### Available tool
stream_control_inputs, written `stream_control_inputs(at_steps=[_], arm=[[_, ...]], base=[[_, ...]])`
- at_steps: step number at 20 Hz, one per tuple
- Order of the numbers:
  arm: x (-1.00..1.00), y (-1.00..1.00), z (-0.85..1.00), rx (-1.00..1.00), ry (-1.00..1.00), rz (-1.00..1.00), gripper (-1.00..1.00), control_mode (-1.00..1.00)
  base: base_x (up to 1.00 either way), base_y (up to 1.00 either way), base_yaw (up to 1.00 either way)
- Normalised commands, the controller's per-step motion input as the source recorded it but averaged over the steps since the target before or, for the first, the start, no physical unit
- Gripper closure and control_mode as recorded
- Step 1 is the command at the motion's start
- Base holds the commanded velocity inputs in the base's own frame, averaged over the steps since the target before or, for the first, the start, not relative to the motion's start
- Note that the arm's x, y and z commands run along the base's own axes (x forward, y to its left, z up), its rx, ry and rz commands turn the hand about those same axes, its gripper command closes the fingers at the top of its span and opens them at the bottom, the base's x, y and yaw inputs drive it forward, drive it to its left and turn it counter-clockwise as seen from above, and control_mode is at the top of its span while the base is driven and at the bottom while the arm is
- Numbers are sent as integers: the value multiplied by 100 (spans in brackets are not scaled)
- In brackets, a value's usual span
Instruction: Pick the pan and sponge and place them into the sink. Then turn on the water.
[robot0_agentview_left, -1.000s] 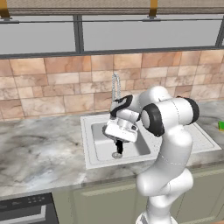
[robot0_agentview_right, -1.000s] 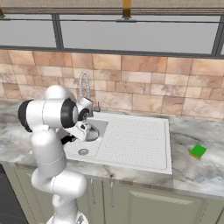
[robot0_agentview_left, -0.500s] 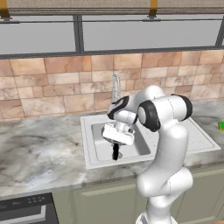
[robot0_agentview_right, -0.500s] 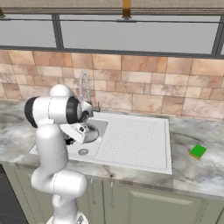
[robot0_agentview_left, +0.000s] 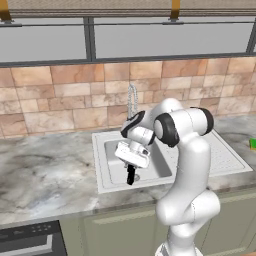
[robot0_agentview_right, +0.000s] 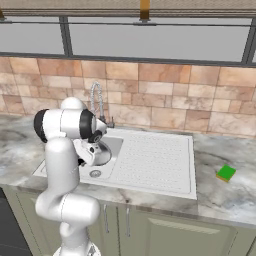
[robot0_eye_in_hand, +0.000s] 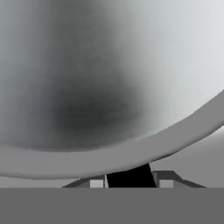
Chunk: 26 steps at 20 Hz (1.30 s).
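Countertop (robot0_agentview_right: 235, 197) is stretching round the sink (robot0_agentview_right: 155, 160), whose faucet (robot0_agentview_right: 96, 102) is rising behind the arm. Pan (robot0_eye_in_hand: 109, 87) is sitting in the basin, handle (robot0_agentview_left: 131, 175) lying between the gripper (robot0_eye_in_hand: 127, 183) fingers; I cannot tell whether they are pinching it. Sponge (robot0_agentview_right: 226, 173) is resting well right.

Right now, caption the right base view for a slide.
Gripper lowers pan into sink; sponge waits on counter.
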Motion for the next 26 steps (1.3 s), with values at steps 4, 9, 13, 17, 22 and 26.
stream_control_inputs(at_steps=[4,9,13,17,22,26], arm=[[82,7,-24,0,6,-18,100,-100],[55,11,-33,0,7,-15,-100,-100],[25,7,-10,0,2,-11,-100,-100],[16,0,0,-1,0,-10,-100,-100],[46,0,0,-4,2,-14,-100,-100],[35,0,-1,-6,3,-12,-100,-100]], base=[[0,0,0],[0,0,0],[0,0,0],[0,0,0],[0,0,0],[0,0,0]])
